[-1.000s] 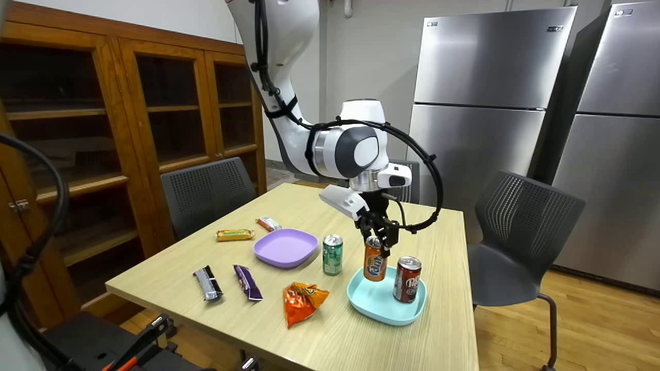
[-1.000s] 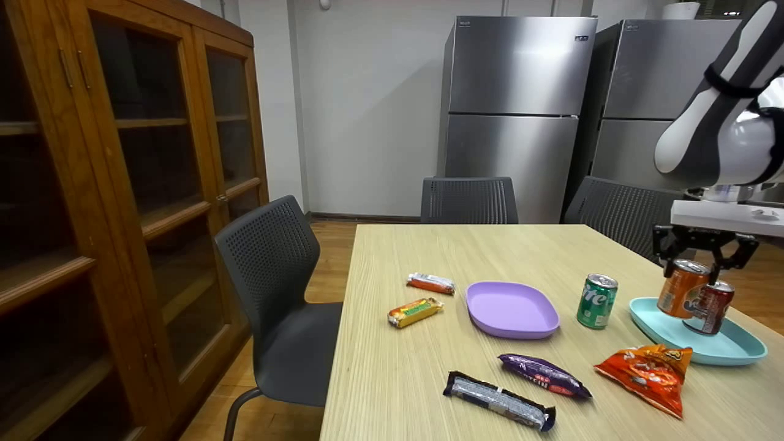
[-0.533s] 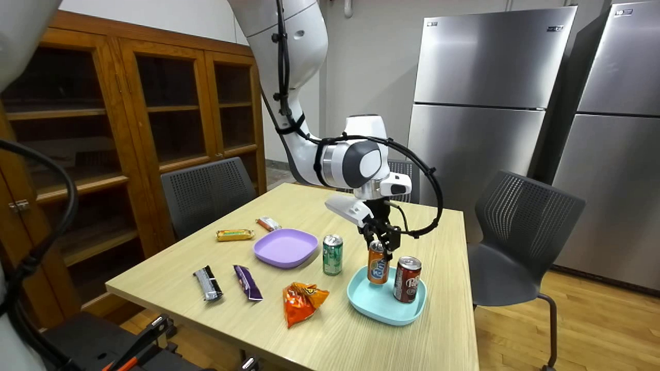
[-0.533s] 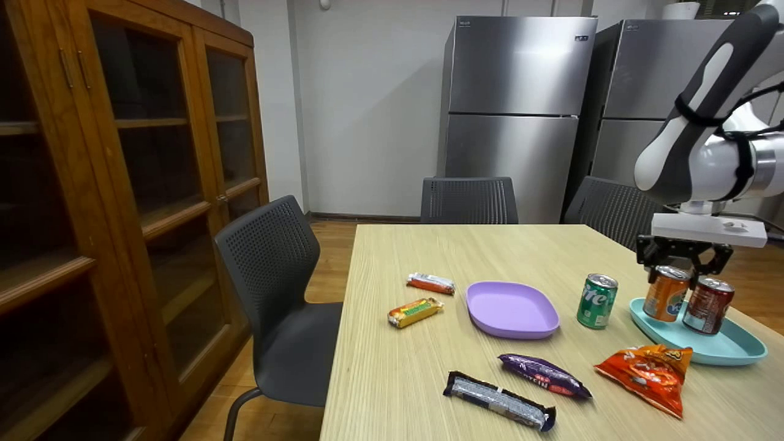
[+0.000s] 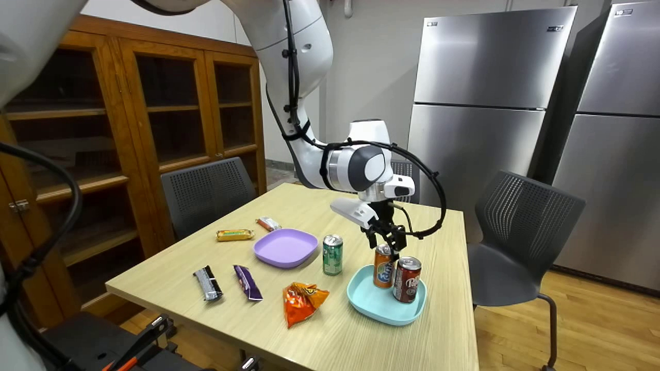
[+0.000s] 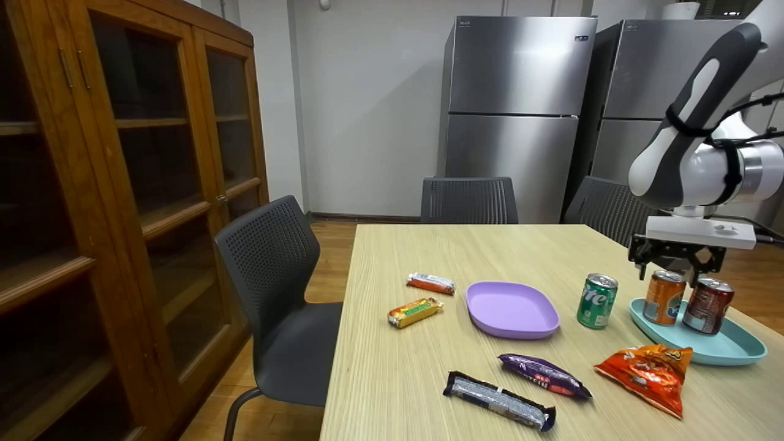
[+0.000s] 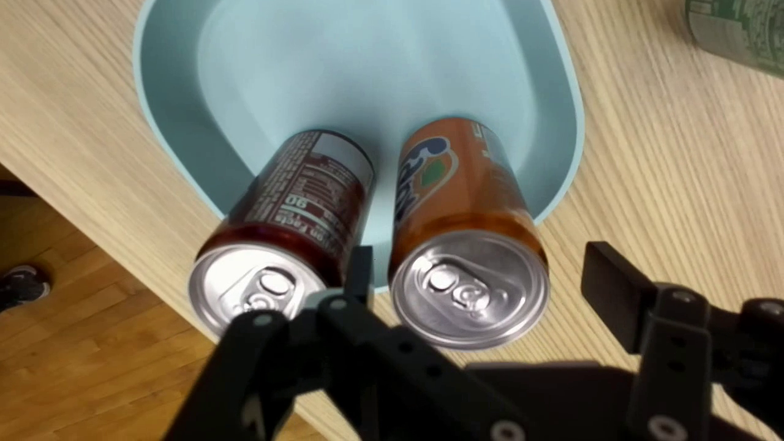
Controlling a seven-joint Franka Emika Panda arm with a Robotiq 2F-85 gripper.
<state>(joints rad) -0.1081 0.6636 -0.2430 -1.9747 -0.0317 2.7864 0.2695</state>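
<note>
Gripper spread wide w/ nothing held, astride Fanta can, nr Dr Pepper can.

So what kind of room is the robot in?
Probably a break room or shared kitchen, though I can't be sure. Two big steel fridges stand by the wall, dark chairs are around a table, and soda cans and snacks are out on it.

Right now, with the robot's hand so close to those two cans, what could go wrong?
One finger sits between the orange can and the dark red can, so opening wider might knock the red one over. The hand is open around the orange can's top, so moving sideways could tip it on the blue plate.
</note>
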